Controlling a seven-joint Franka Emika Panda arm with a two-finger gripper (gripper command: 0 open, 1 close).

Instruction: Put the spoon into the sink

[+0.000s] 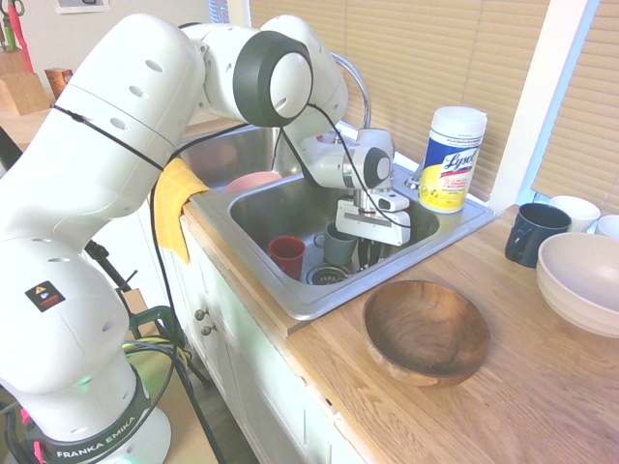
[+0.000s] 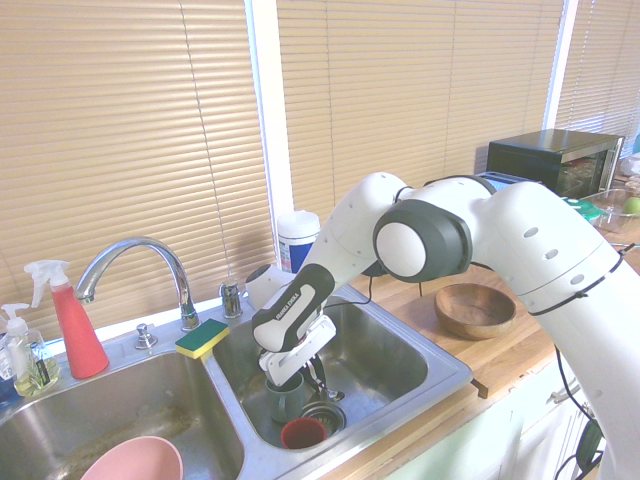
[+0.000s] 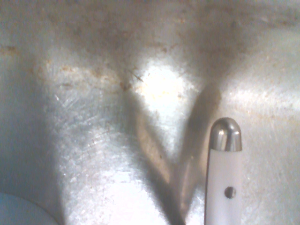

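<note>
1. In the first exterior view, with twelve o'clock at the picture's top, the gripper (image 1: 368,255) is lowered into the sink (image 1: 253,220), a rectangular stainless steel basin with rounded corners.
2. The fingers are closed together on the spoon (image 3: 224,180), which is held inside the sink, above its floor. In the wrist view its flat, pale, smooth handle is seen, with a rounded shiny metal cap and a small round dark mark.
3. The basin's metal is shown scratched and streaked with brownish stains.
4. A glazed grey-green mug (image 1: 338,246) is set in the sink; at its nine o'clock a red cup (image 1: 287,255) is placed, and at its six o'clock a round metal drain strainer (image 1: 327,275) is seen.
5. At the sink's four to five o'clock, a round, grained wooden bowl (image 1: 427,333) is rested on the wooden counter (image 1: 503,387).
6. At its two o'clock, a cylindrical wipes tub (image 1: 453,160) is stood upright.
7. In the second exterior view, a green-and-yellow sponge (image 2: 202,338) is laid at the sink's ten o'clock, and a smooth pink bowl (image 2: 134,463) is contained in the neighbouring basin (image 2: 130,400), at eight o'clock.
</note>
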